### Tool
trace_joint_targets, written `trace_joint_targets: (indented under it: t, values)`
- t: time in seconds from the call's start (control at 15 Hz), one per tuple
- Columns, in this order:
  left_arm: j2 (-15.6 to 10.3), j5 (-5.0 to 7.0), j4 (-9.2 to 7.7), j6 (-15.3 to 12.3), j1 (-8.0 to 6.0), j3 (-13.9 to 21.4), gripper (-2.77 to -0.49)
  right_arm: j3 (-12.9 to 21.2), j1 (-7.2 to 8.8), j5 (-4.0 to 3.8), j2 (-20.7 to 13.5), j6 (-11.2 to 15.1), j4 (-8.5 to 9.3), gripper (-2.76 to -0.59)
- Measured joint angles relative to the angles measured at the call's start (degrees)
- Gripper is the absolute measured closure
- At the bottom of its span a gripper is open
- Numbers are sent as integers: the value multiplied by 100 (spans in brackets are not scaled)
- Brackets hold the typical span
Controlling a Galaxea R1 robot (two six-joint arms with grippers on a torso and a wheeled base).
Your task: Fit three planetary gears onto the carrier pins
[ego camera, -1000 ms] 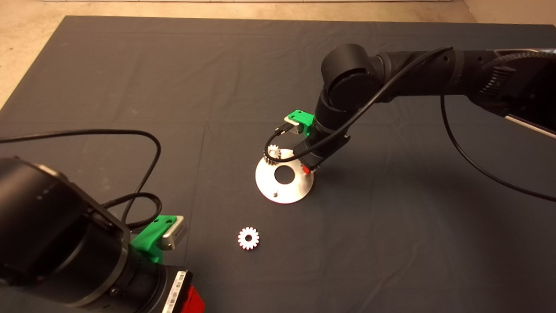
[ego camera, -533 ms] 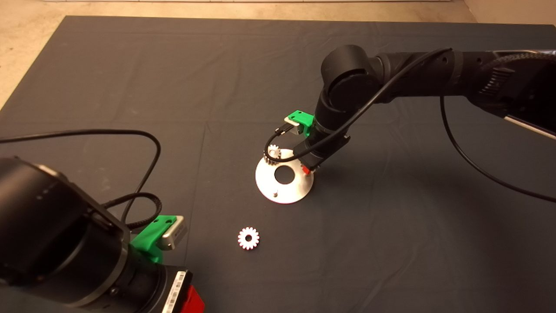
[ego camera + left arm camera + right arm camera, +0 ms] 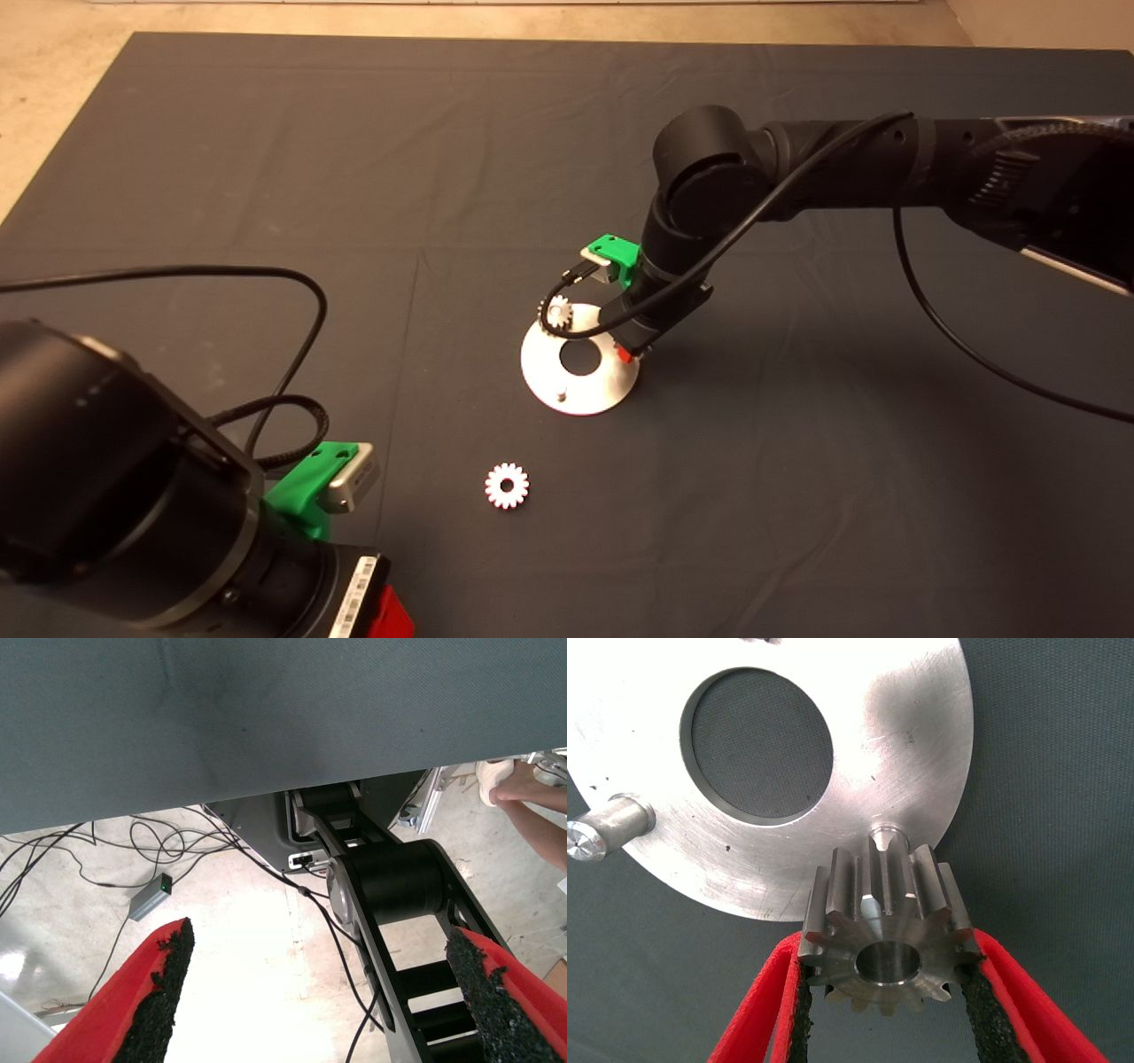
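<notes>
Right pincer (image 3: pixel 881 992) pinching a planetary gear (image 3: pixel 886 935) over the disc's (image 3: pixel 580 381) 3 o'clock carrier pin (image 3: pixel 884 835); left pincer (image 3: pixel 319 992) spread, parked.

1. Two black, rounded arms, each trailing a thin black cable.
2. Green bracket at each wrist.
3. Red fingers (image 3: pixel 757 1010) with rough black pads (image 3: pixel 164 992).
4. White barcode label on the left wrist.

The right gripper (image 3: pixel 631 353) is positioned at the disc's (image 3: pixel 580 390) right edge. One gear (image 3: pixel 557 313) is seated on a far pin; another gear (image 3: pixel 507 486) is seen loose on the mat (image 3: pixel 266 177). The left gripper (image 3: pixel 390 616) is parked lower left.
</notes>
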Motion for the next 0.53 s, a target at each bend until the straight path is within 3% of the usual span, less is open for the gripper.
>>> trace_joint_targets:
  t: [0.53]
  values:
    - [0,0,-22,0,0,0,-202,-16,-12,2,0,-2,-133,-104]
